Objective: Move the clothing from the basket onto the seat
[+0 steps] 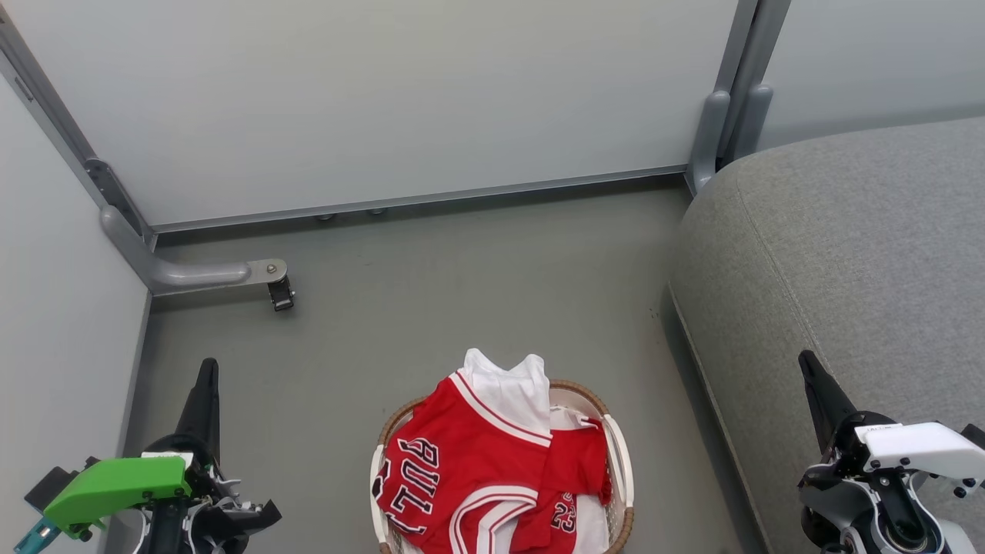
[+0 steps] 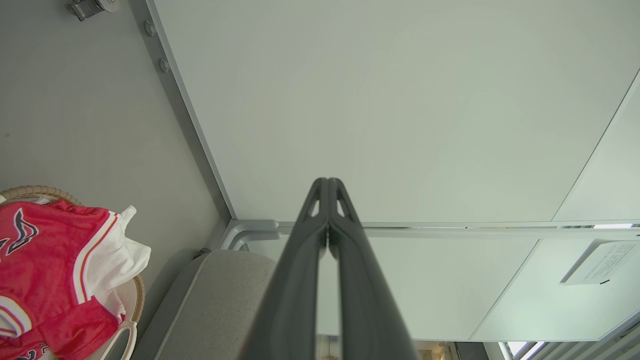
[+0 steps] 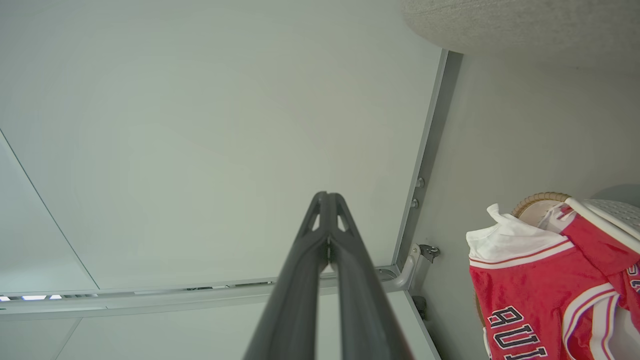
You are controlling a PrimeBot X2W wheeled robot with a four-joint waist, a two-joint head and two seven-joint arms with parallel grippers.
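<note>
Red basketball clothing (image 1: 469, 469) with white trim, dark lettering and a 23 is heaped in the white basket (image 1: 620, 454) with a brown woven rim, low in the middle of the head view. The clothing (image 2: 45, 270) and the basket rim (image 2: 35, 192) also appear at the left of the left wrist view, and the clothing (image 3: 530, 290) at the right of the right wrist view. The grey seat (image 1: 854, 261) fills the right side. My left gripper (image 1: 206, 371) is shut, left of the basket. My right gripper (image 1: 808, 362) is shut, over the seat's front edge. Both hold nothing.
Grey partition panels (image 1: 385, 100) wall in the floor at the back and left. A metal foot with a small caster (image 1: 281, 295) juts onto the grey floor (image 1: 462, 277) at the back left. Another panel post (image 1: 719, 138) stands beside the seat.
</note>
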